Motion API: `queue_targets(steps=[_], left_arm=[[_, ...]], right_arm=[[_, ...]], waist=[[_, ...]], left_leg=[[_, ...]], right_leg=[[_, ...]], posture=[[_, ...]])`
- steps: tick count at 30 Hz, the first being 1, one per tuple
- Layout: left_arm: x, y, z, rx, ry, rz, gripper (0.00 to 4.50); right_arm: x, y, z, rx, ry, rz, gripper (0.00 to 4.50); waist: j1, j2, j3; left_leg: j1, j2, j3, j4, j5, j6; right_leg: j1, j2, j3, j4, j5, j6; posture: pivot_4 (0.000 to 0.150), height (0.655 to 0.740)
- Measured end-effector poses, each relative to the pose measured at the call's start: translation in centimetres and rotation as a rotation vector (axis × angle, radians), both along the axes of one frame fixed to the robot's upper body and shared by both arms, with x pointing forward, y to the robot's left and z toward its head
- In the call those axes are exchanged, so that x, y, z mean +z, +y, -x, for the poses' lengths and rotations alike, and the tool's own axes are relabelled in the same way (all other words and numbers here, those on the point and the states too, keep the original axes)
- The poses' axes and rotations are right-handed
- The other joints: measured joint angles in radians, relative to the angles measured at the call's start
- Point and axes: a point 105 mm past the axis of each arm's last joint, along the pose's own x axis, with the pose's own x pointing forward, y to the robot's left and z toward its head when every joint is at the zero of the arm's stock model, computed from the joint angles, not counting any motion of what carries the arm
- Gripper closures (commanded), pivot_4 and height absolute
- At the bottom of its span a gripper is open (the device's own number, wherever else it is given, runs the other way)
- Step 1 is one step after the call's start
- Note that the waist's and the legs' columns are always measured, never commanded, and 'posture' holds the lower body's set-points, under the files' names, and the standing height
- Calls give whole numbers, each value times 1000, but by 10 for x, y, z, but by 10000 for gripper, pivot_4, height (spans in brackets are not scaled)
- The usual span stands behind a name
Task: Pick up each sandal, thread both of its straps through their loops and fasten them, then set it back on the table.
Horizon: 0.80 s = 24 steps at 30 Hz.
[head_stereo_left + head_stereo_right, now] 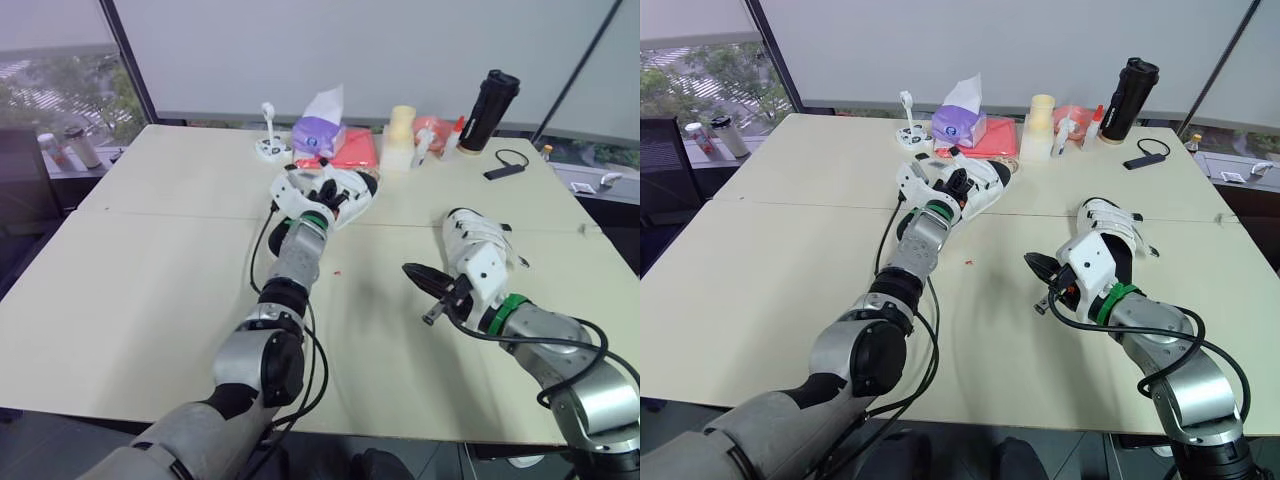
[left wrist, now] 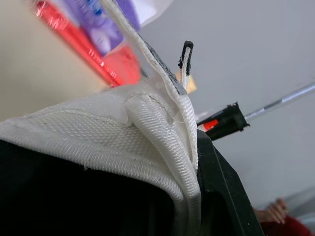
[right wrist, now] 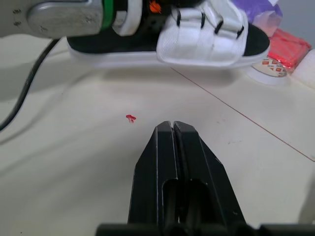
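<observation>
A white sandal with a black footbed [image 1: 352,188] lies at the middle back of the table, held a little off the surface in the right wrist view [image 3: 206,39]. My left gripper [image 1: 322,196] is shut on it; in the left wrist view a white woven strap [image 2: 162,128] presses against a black finger [image 2: 221,187]. A loose strap end stands up beyond it. The second white sandal [image 1: 482,243] rests on the table at the right, beside my right wrist. My right gripper [image 1: 411,271] hovers low over bare table in front of it, shut with nothing in it [image 3: 172,129].
Along the back edge stand a purple tissue pack [image 1: 320,130], a red packet [image 1: 356,148], a pale yellow cylinder [image 1: 401,135], a small spray bottle [image 1: 424,146] and a black flask [image 1: 493,110]. A black cable [image 1: 506,165] lies at back right. A red speck [image 1: 338,271] marks the table.
</observation>
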Motion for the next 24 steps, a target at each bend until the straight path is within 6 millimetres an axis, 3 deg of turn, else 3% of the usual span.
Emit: queue_targets(steps=[4, 8, 11, 15, 18, 21, 24], left_arm=[[-31, 6, 0, 72, 137, 1, 44649], [-37, 8, 1, 102, 155, 4, 44649], [-36, 9, 1, 110, 147, -6, 33586], [-36, 9, 1, 113, 141, -36, 12693], [-39, 10, 2, 110, 143, -54, 235], [-38, 7, 2, 72, 133, -96, 235], [-42, 19, 6, 11, 114, -164, 235]], right_arm=[[-6, 0, 1, -8, 13, 13, 45000], [-13, 3, 3, -1, 27, 27, 45000], [-13, 4, 3, 3, 24, 32, 45000], [-14, 5, 4, 10, 21, 37, 45000], [-14, 6, 4, 15, 19, 38, 45000], [-15, 4, 3, 13, 19, 36, 45000], [-17, 4, 3, 13, 21, 36, 45000]], waist=[[-3, 0, 0], [-1, 0, 0], [0, 0, 0], [0, 0, 0], [0, 0, 0], [-2, 1, -1], [-15, 1, -1]], left_leg=[[1, 0, 0, 0, 0, 0], [1, 0, 0, 0, 1, -1], [1, 0, 0, 0, 1, -1], [1, 0, 0, 1, 1, -1], [1, 0, 0, 1, 1, -1], [4, 0, 0, 2, 1, -1], [5, 1, 0, 1, 1, -2]], right_leg=[[0, 0, 0, 1, 0, 0], [0, 0, 0, 1, 0, 0], [0, 0, 0, 1, 0, 0], [0, 0, 0, 1, 0, 0], [1, 0, 0, 2, 0, 0], [3, 0, 0, 3, 0, 0], [3, 1, 1, 4, 0, 0]], posture=[[1500, 7400], [1500, 7400], [1500, 7400], [1500, 7400], [1500, 7400], [1500, 7400], [1500, 7400]])
